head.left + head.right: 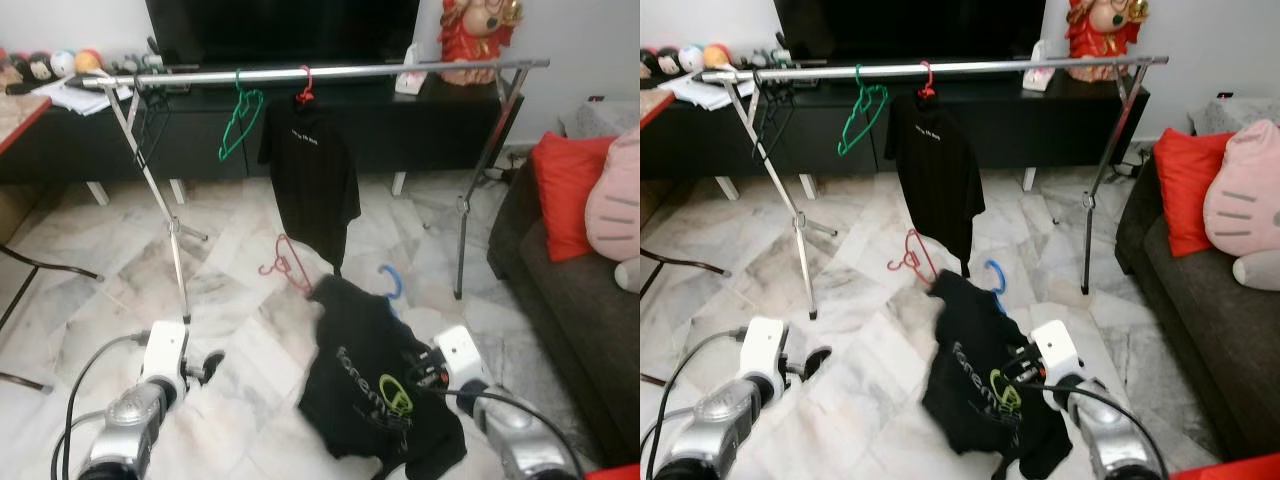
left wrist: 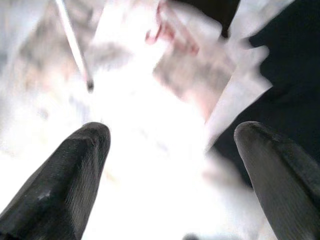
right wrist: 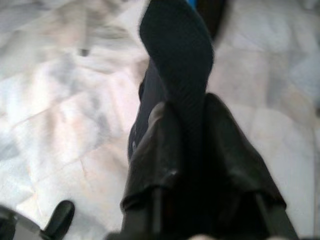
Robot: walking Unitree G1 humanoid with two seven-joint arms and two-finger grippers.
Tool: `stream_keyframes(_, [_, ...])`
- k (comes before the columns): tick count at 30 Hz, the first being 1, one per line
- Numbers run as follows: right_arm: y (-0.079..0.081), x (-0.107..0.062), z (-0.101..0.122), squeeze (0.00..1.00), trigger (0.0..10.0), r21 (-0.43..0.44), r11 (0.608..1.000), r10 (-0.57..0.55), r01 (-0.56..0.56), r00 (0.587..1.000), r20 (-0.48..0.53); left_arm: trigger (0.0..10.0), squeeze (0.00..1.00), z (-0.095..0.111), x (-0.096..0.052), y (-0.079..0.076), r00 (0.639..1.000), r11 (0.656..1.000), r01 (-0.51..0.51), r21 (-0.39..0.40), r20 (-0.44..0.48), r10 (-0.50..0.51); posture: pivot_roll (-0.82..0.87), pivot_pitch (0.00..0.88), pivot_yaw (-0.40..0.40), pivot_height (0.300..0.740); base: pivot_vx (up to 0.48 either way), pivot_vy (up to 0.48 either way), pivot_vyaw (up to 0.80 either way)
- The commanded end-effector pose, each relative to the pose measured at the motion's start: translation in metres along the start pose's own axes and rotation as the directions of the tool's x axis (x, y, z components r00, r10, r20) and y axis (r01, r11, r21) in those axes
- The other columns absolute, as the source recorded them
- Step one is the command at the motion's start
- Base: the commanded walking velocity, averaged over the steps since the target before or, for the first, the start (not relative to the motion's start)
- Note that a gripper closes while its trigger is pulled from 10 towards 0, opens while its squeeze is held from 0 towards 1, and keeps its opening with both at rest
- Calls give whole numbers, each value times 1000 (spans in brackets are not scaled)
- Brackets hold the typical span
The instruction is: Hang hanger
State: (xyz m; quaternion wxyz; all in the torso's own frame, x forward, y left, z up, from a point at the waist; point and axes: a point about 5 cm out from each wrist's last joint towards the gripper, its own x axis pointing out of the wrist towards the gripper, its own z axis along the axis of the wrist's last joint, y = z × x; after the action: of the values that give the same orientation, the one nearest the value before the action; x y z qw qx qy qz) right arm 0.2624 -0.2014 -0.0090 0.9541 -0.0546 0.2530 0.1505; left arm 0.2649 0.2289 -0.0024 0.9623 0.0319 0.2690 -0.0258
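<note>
While the right gripper is clamped on the black shirt with its blue hanger above, far below the rail, the cloth may slip and the hanger fall; the left gripper is spread apart, empty.

You see a black shirt with a green and white print, on a blue hanger. On the silver rail hang a green hanger and a black shirt on a red hanger. Another red hanger lies on the white marble floor with grey veins. The cushion is red.
</note>
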Motion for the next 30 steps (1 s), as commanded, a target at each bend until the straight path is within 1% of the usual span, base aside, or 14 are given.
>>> stream_keyframes(1, [-8, -4, -23, 0, 10000, 74, 975, -200, 207, 975, -99, 10000, 0, -32, -3, -5, 993, 999, -48, -23, -113, 45, -100, 0, 7, 740, 0, 0, 0])
stream_keyframes(2, [-8, -5, -28, 0, 10000, 75, 969, -225, 235, 966, -124, 10000, 0, -36, -4, -6, 990, 998, -56, -26, -128, 52, -100, 0, 7, 740, 0, 0, 0])
stream_keyframes(3, [-8, -7, -34, 0, 10000, 119, 956, -251, 269, 957, -146, 10000, 0, -43, -5, -7, 986, 997, -76, -33, -151, 70, -91, 0, 0, 740, 0, 0, 0])
stream_keyframes(4, [-10, -9, -39, 0, 10000, 186, 927, -298, 326, 941, -162, 10000, 0, -54, -8, -9, 976, 990, -121, -67, -189, 107, -87, 0, -5, 740, 0, 0, 0])
stream_keyframes(5, [-10, -9, -39, 0, 10000, 186, 927, -298, 326, 941, -162, 10000, 0, -54, -8, -9, 976, 990, -121, -67, -189, 107, -87, 0, -5, 740, 0, 0, 0])
stream_keyframes(6, [-10, -9, -39, 0, 10000, 229, 909, -318, 347, 935, -156, 10000, 0, -59, -10, -10, 971, 986, -146, -80, -203, 127, -90, 0, -9, 740, 0, 0, 0])
stream_keyframes(7, [-11, -8, -35, 0, 10000, 240, 908, -319, 343, 938, -133, 10000, 0, -61, -11, -10, 969, 984, -160, -80, -205, 141, -90, 0, -9, 740, 0, 0, 0])
stream_keyframes(9, [-13, -6, -27, 0, 10000, 229, 913, -325, 337, 942, -89, 10000, 0, -61, -11, -10, 970, 980, -173, -102, -190, 151, -97, 0, -9, 740, 0, 0, 0])
stream_keyframes(12, [-21, -4, -12, 0, 10000, 240, 905, -360, 351, 933, -9, 10000, 0, -59, -10, -11, 975, 974, -179, -137, -158, 157, -90, 0, -15, 740, 0, 0, 0])
stream_keyframes(13, [-25, -3, -3, 0, 10000, 235, 901, -382, 364, 923, 35, 10000, 0, -59, -10, -12, 976, 973, -182, -141, -149, 161, -88, 0, -15, 740, 0, 0, 0])
stream_keyframes(16, [-29, -3, 8, 0, 10000, 215, 901, -404, 377, 909, 100, 10000, 0, -61, -11, -12, 975, 973, -187, -134, -148, 166, -92, 0, -11, 740, 0, 0, 0])
stream_keyframes(19, [-29, -3, 8, 0, 10000, 228, 892, -423, 391, 899, 112, 10000, 0, -66, -13, -17, 978, 982, -158, -103, -154, 142, -92, 0, -6, 740, 0, 0, 0])
stream_keyframes(26, [-16, -2, 4, 0, 10000, 253, 899, -400, 358, 906, 137, 10000, 0, -67, -12, -21, 980, 984, -141, -108, -154, 123, -92, 0, 1, 740, 0, 0, 0])
stream_keyframes(30, [-11, -1, 1, 0, 10000, 257, 901, -393, 350, 909, 141, 10000, 0, -67, -12, -25, 983, 990, -116, -85, -152, 102, -92, 0, 5, 740, 0, 0, 0])
